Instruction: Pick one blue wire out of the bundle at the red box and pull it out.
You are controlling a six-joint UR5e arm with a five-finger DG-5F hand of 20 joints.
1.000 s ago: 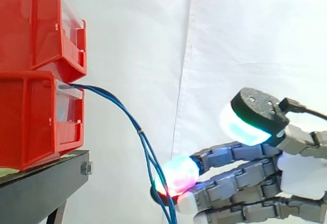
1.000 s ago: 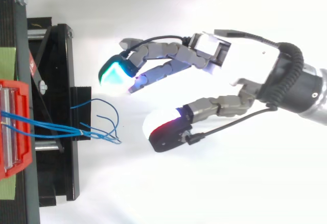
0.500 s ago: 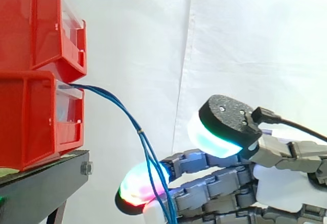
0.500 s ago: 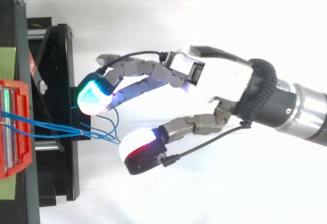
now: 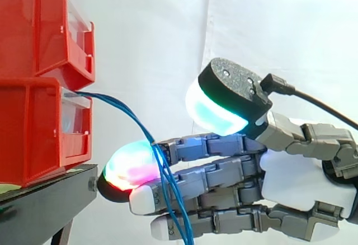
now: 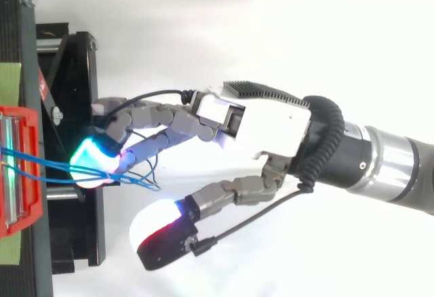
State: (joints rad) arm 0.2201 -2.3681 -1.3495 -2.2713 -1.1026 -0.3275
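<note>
A bundle of thin blue wires [image 5: 127,112] comes out of the lower red bin [image 5: 33,133] and hangs down to the right. In the top view the blue wires [image 6: 41,168] run from the red bin [image 6: 15,195] and splay out at their free ends. My hand [image 5: 291,183] reaches in from the right, open, with straight fingers. Its glowing fingertips [image 5: 126,166] lie among the hanging wires, which cross in front of the fingers. From above, the fingertips [image 6: 91,165] lie under the wires over the stand's edge. The thumb pad [image 6: 163,232] stands well apart, holding nothing.
Two red bins are stacked on a black stand [image 5: 50,200], the upper bin [image 5: 39,27] overhanging the lower one. The stand's black frame [image 6: 74,60] and a strip of green tape [image 6: 10,80] lie at the left. A white curtain [image 5: 168,43] hangs behind.
My hand has moved left toward the bins; its fingertips went from just short of the wires' free ends to lying under the bundle near the stand. The wires barely shifted.
</note>
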